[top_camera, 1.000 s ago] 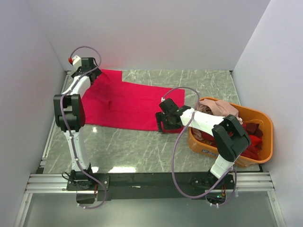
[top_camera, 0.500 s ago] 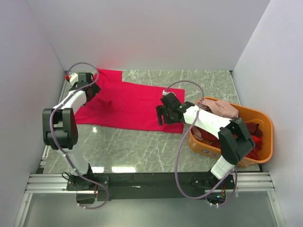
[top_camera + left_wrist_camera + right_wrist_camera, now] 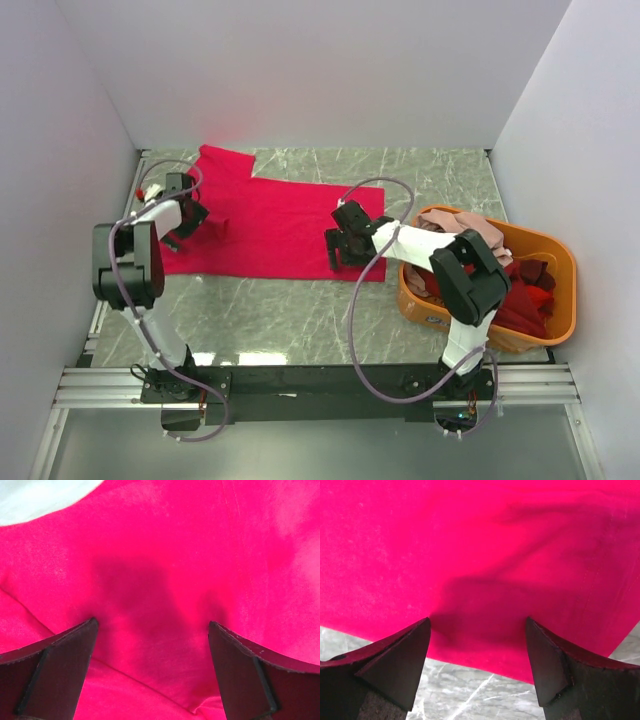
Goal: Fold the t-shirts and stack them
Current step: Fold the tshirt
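You have the crimson-pink t-shirt [image 3: 270, 220] spread out across the far left and middle of the table [image 3: 300, 310], with one sleeve reaching toward the back wall. Its near hem runs roughly level from left to right.

Your left gripper [image 3: 198, 226] is down over the shirt's left part. In the left wrist view [image 3: 152, 624] its fingers are spread wide, with nothing but pink cloth [image 3: 165, 570] between them and a soft fold just below the tips.

Your right gripper [image 3: 345, 258] sits at the shirt's near right edge. In the right wrist view [image 3: 477, 620] its fingers also stand wide apart over the cloth [image 3: 470, 550], and the hem and bare table show just past the tips. Neither gripper is pinching the cloth.

To the right, right beside the spread shirt, the orange basket [image 3: 562, 255] holds a pale pink shirt [image 3: 465, 228] and dark red ones [image 3: 525, 305].
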You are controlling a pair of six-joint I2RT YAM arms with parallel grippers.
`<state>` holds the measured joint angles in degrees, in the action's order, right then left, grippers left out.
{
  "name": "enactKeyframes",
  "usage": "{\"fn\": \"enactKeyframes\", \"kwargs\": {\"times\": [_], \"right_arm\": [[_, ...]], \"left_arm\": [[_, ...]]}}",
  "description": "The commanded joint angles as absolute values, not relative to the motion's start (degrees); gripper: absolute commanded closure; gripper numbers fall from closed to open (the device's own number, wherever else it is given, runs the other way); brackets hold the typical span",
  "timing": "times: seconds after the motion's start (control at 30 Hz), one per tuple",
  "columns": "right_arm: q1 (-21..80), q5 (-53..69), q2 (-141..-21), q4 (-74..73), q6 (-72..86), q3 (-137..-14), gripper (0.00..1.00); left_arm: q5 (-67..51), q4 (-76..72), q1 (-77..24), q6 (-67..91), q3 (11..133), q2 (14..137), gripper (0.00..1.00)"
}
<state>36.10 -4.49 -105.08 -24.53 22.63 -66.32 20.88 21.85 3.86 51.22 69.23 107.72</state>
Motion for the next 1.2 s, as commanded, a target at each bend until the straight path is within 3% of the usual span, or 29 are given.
{"fn": "enactKeyframes", "kwargs": {"times": [0.0,0.3,0.57,0.93,1.17], "right_arm": [[36.0,-1.2,-102.4,-22.9,23.6,-61.2,0.18],[40.2,2.3,-91.7,-20.7,25.2,-47.7,0.18],[42.7,0.1,-85.5,-21.9,26.5,-47.4,0.18],[41.0,-9.8,-83.1,-28.7,23.7,-62.7,0.16],[35.4,-7.2,-87.1,-27.0,23.8,-70.0,0.16]], "left_arm": [[24.3,32.1,4.7,55.5,62.4,102.9,0.01],[26.6,38.9,4.7,63.0,46.1,88.7,0.01],[27.9,42.3,4.7,65.0,44.2,78.4,0.01],[24.9,38.6,4.6,56.5,63.3,78.0,0.01],[26.5,41.3,4.7,50.3,86.2,100.3,0.01]]}}
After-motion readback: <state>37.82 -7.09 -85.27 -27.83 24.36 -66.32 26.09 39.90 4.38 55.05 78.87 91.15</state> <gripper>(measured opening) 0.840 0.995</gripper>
